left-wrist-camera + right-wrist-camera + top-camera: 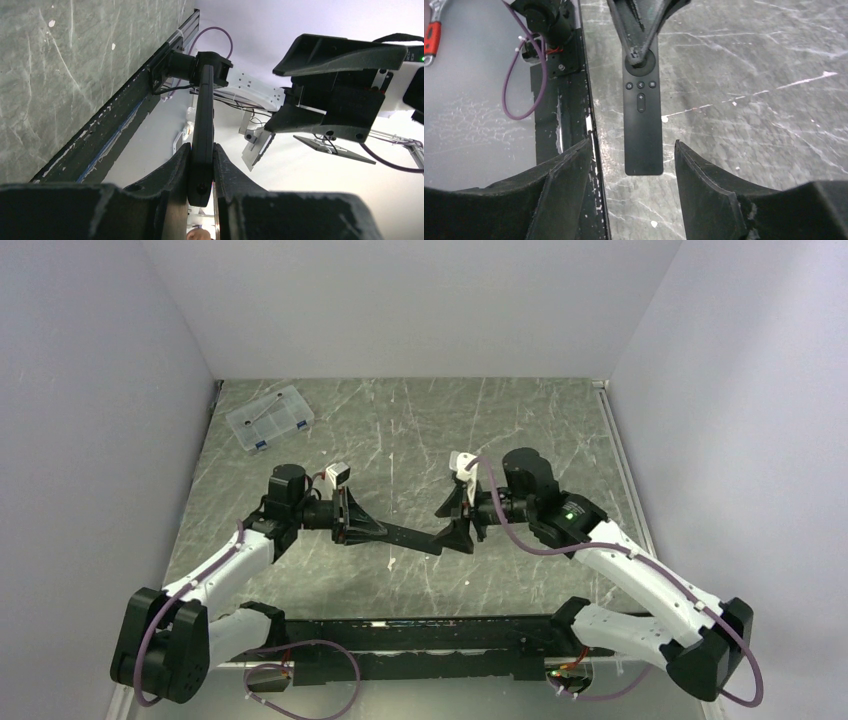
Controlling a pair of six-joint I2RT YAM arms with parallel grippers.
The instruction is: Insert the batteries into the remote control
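Two arms meet over the middle of a grey marbled table. Clear plastic box sits at the far-left corner, well apart from both grippers. Left gripper is clamped tight on the button end of the remote control, holding it up off the tabletop, black bar pointing at the other arm. Right gripper is spread wide, fingers flanking the remote's free end, neither touching it.

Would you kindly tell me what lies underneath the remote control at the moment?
Only grey marbled table shows beneath the remote control, which the left jaws clamp at its button end. The remote's own underside and the patch of table straight below it are hidden.
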